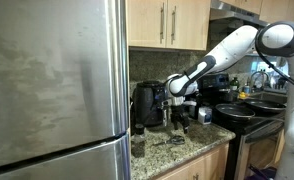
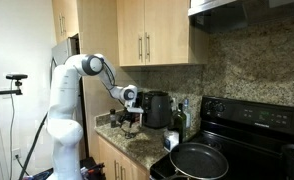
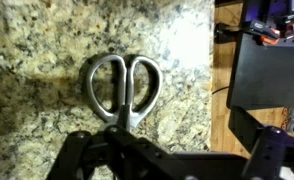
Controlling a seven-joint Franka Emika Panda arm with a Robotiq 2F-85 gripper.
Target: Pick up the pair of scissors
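Note:
The pair of scissors [image 3: 122, 85] lies flat on the granite counter in the wrist view. Its metal handle loops point up the frame, and its blades run down under my gripper's left finger. My gripper [image 3: 177, 145] is open and empty, low over the counter, and holds nothing. The scissors sit by the left finger rather than midway between the two. In both exterior views the gripper [image 1: 177, 118] [image 2: 130, 122] hangs just above the counter in front of a black appliance. The scissors are small but visible there.
A black boxy appliance [image 1: 147, 103] [image 2: 157, 108] [image 3: 272, 65] stands close behind the gripper, on the granite counter [image 3: 222, 80]. A steel fridge [image 1: 52, 80] bounds one side. A black stove with pans [image 1: 249, 110] [image 2: 199, 160] bounds the other. Cabinets hang above.

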